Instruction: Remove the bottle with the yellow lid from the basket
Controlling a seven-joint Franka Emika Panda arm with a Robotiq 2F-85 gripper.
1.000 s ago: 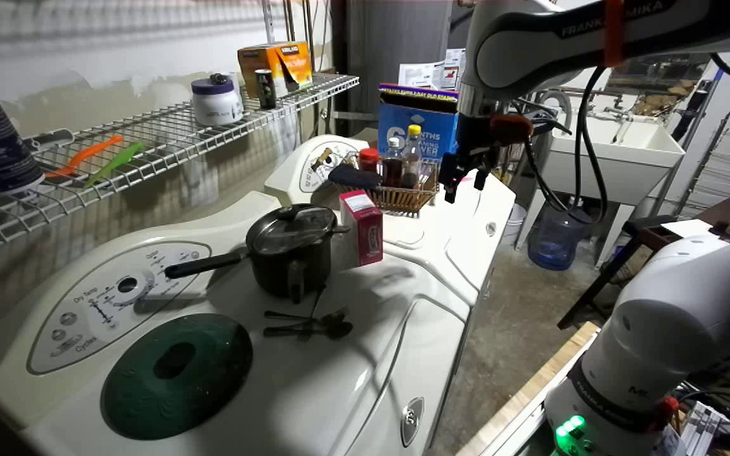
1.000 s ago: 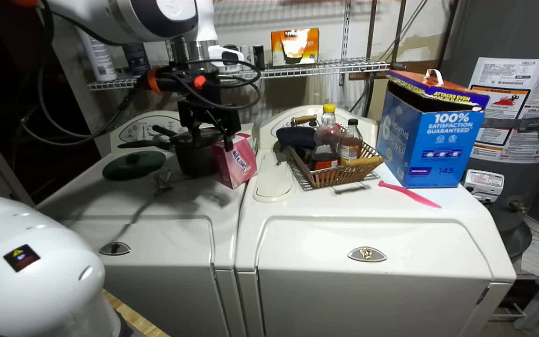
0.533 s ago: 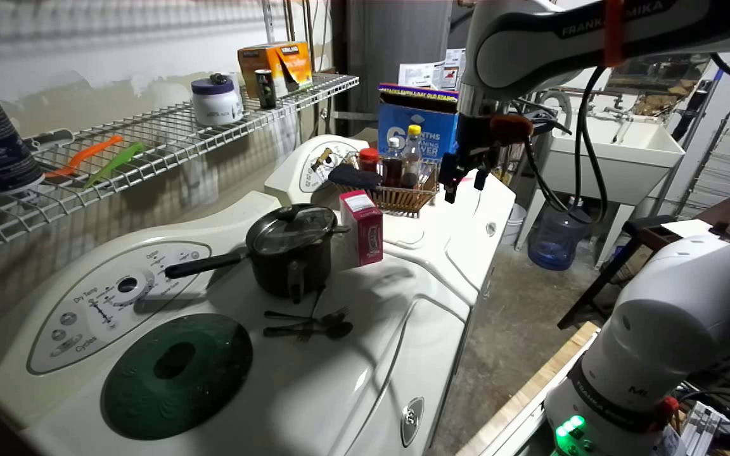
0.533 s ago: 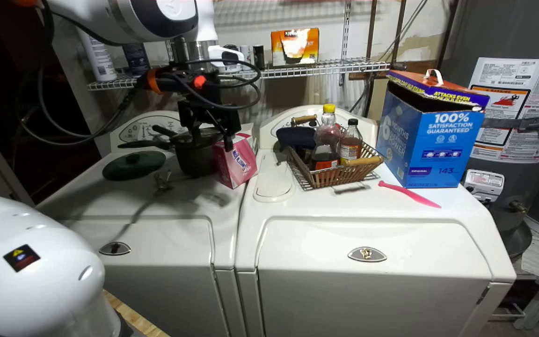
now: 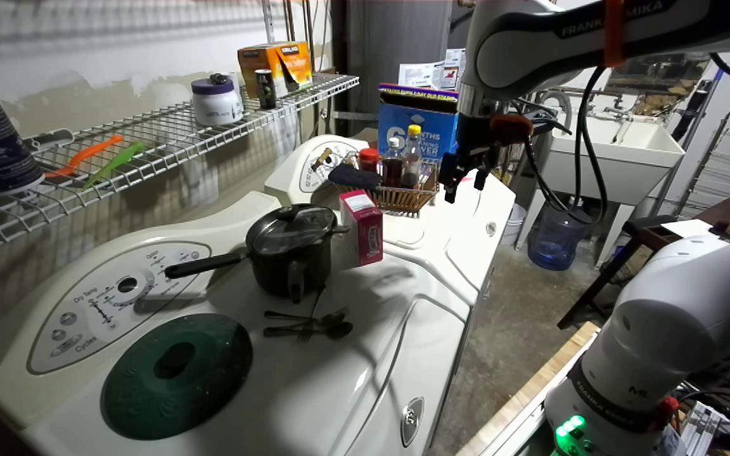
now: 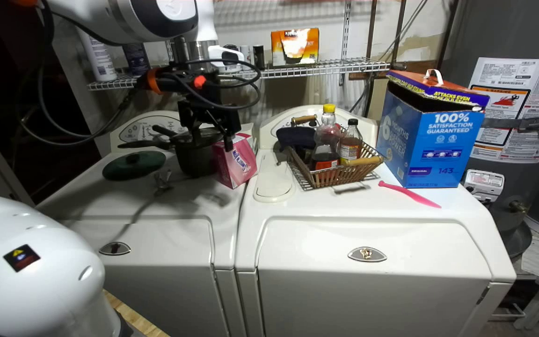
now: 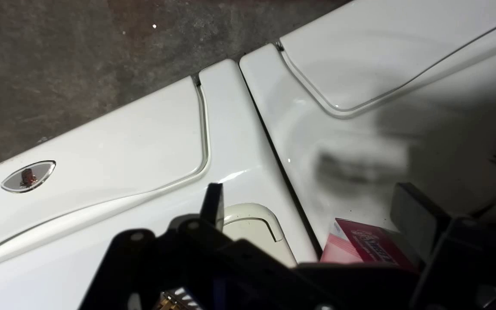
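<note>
The bottle with the yellow lid [image 5: 412, 155] stands upright in the brown woven basket [image 5: 403, 200], and its dark lower part shows behind the rim. Both also show in an exterior view, the bottle [image 6: 327, 138] and the basket [image 6: 342, 177]. My gripper [image 5: 465, 186] is open with nothing between its fingers. In an exterior view the gripper [image 6: 212, 140] hangs left of the basket, in front of the pot and carton. In the wrist view the gripper [image 7: 310, 193] has widely parted fingers. Only a sliver of the basket [image 7: 168, 303] shows there; the bottle is out of view.
A dark-capped bottle [image 6: 351, 142], a red-lidded jar [image 5: 369, 161] and a dark cloth [image 5: 353, 177] are in or at the basket. The maroon-red carton [image 6: 236, 161] and steel pot [image 5: 292, 259] stand nearby. A blue box [image 6: 431, 145] and pink stick [image 6: 410, 194] are beyond the basket.
</note>
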